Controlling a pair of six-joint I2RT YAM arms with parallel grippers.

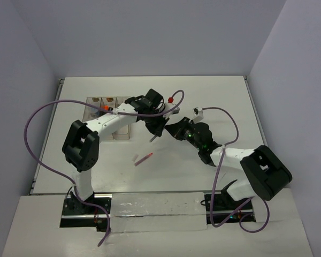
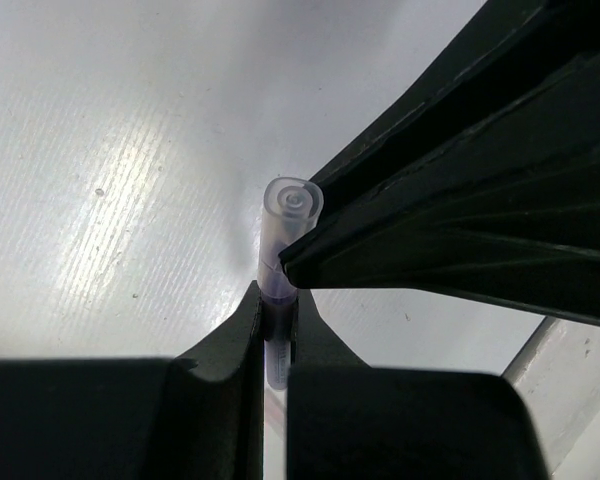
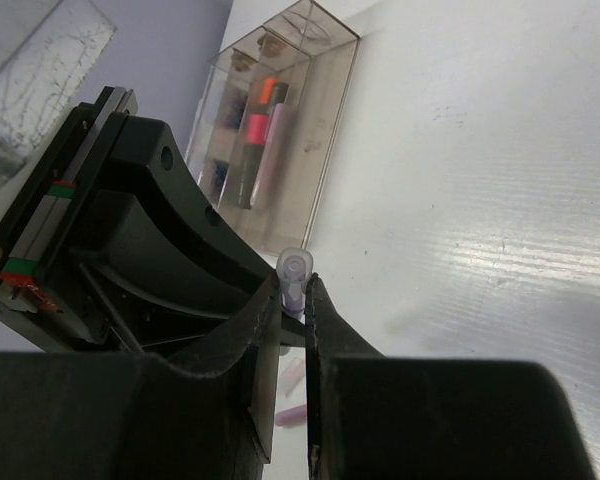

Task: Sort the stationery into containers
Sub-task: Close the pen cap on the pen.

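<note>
A purple highlighter (image 2: 278, 250) with a clear cap (image 3: 295, 268) is held in the air between both arms. My left gripper (image 2: 278, 305) is shut on its purple barrel. My right gripper (image 3: 295, 292) is shut on the capped end, its fingertips (image 2: 315, 248) meeting the cap from the right. In the top view the two grippers (image 1: 156, 127) (image 1: 171, 128) touch above the table's middle, right of the containers (image 1: 109, 115). The containers (image 3: 325, 130) hold an orange highlighter (image 3: 271, 92), a pink highlighter (image 3: 255, 126) and a pale pink bar (image 3: 268, 160).
A thin pink pen (image 1: 145, 158) and a small pale piece (image 1: 135, 157) lie on the white table (image 1: 203, 96) in front of the grippers. Purple cables loop over both arms. A red knob sits on the left wrist.
</note>
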